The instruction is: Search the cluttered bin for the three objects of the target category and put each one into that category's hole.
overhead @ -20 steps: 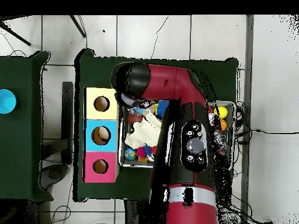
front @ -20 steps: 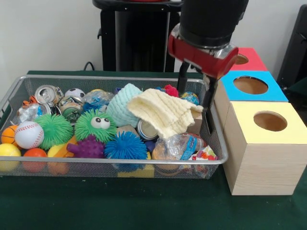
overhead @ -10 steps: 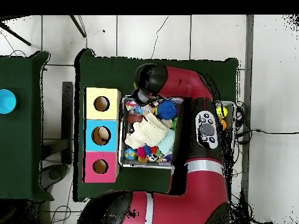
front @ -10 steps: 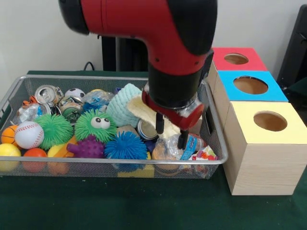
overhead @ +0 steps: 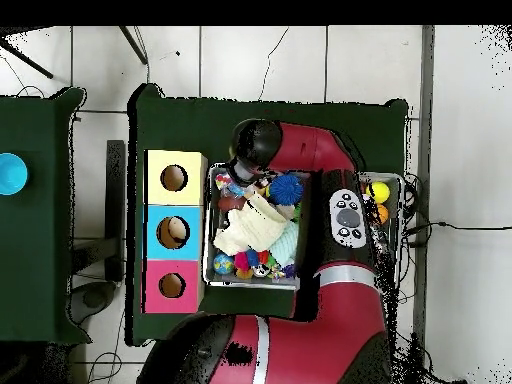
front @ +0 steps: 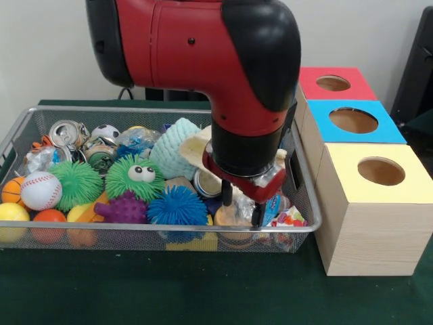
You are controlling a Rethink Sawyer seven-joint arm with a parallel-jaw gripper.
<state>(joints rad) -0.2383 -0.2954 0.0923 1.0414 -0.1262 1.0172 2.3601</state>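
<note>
My gripper [front: 241, 206] is down inside the wire bin [front: 162, 228], at its front right part. It is open, its two black fingers [front: 226, 195] either side of a crumpled clear plastic wrapper [front: 269, 203]. I cannot tell whether they touch it. A cream knitted cloth [front: 195, 145] lies just behind, mostly hidden by the arm, beside a teal knitted ball [front: 170, 143]. A metal can [front: 202, 183] lies left of the fingers. In the overhead view the arm's end [overhead: 254, 146] covers the gripper, and the cloth [overhead: 250, 230] shows in the bin [overhead: 211, 262].
Three boxes with round holes stand right of the bin: yellow [front: 379, 170], blue [front: 353, 120], red [front: 335, 83]. The bin's left half holds spiky balls [front: 135, 177], a baseball [front: 40, 189], small sport balls and crushed cans [front: 66, 132]. The overhead view shows the boxes [overhead: 174, 178] in a row.
The arm came mostly straight down over the bin's right part. The open fingers have come down around the plastic wrapper.
</note>
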